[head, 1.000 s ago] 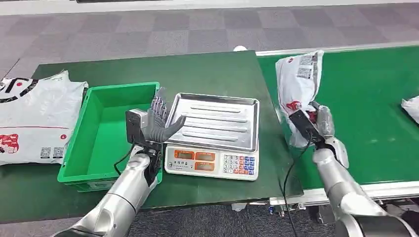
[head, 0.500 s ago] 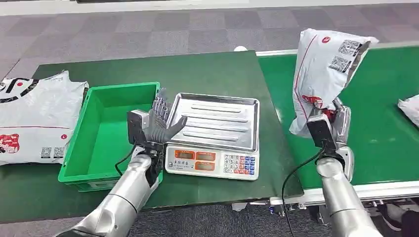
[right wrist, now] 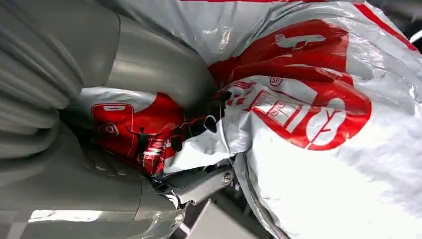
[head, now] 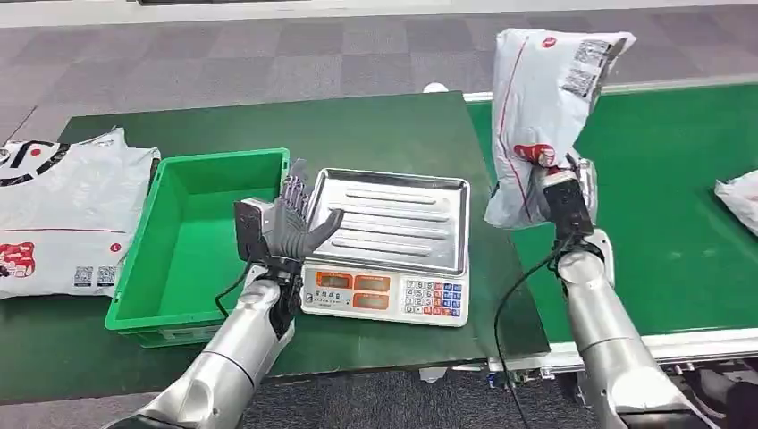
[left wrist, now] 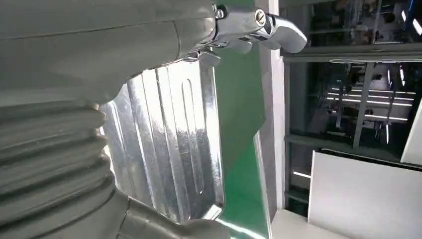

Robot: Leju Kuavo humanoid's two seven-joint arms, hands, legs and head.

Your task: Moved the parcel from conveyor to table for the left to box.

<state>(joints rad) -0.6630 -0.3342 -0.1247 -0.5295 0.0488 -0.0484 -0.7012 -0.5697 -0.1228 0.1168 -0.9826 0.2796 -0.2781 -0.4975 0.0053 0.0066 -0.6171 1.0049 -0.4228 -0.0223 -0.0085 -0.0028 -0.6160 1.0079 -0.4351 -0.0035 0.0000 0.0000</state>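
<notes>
White plastic parcel point(head: 545, 107) stands upright in your right hand's point(head: 561, 192) pinch, beside the scale point(head: 386, 246); slippery film could slip. Left hand point(head: 290, 223) spread.

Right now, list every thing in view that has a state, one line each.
parcel: lifted upright, held by the right hand
left hand: open, raised between crate and scale
green crate: empty
scale tray: bare
scale display: lit
second parcel: lying on the conveyor
flat bag: lying left of the crate
</notes>
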